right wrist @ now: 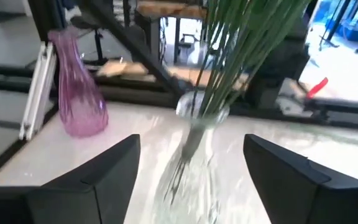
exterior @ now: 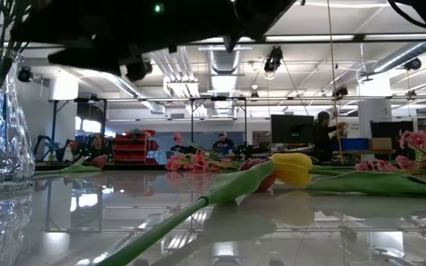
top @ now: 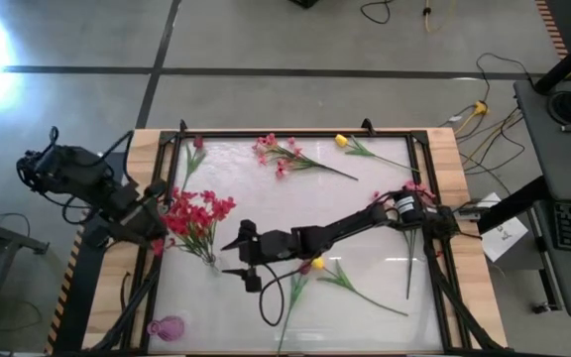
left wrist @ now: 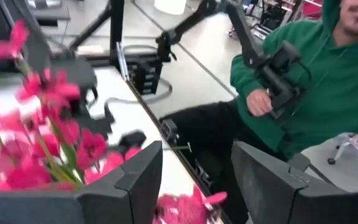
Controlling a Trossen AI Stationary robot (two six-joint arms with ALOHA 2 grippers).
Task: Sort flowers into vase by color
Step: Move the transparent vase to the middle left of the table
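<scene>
My left gripper sits at the table's left edge, jaws part open w/ nothing between them. Just beside it, the clear vase already holds a big bunch of red blossoms. From my left wrist those red sprays fill the near side, and beyond the table a person in a green hoodie grips a dark handle. Front-left corner: pink vase, standing, no stems in it.

Centre: my right gripper is stretched across the table, right next to the clear vase. Jaws parted, pinching nothing; the right wrist view shows green stems and clear glass between my fingers, pink vase off to the side.

Loose flowers lie flat: a pink spray at the back middle, a yellow tulip back right, another yellow tulip under my right arm w/ a dark red bud touching it in the low view, and pink blossoms near the right arm's base.

No readable labels or writing anywhere.
</scene>
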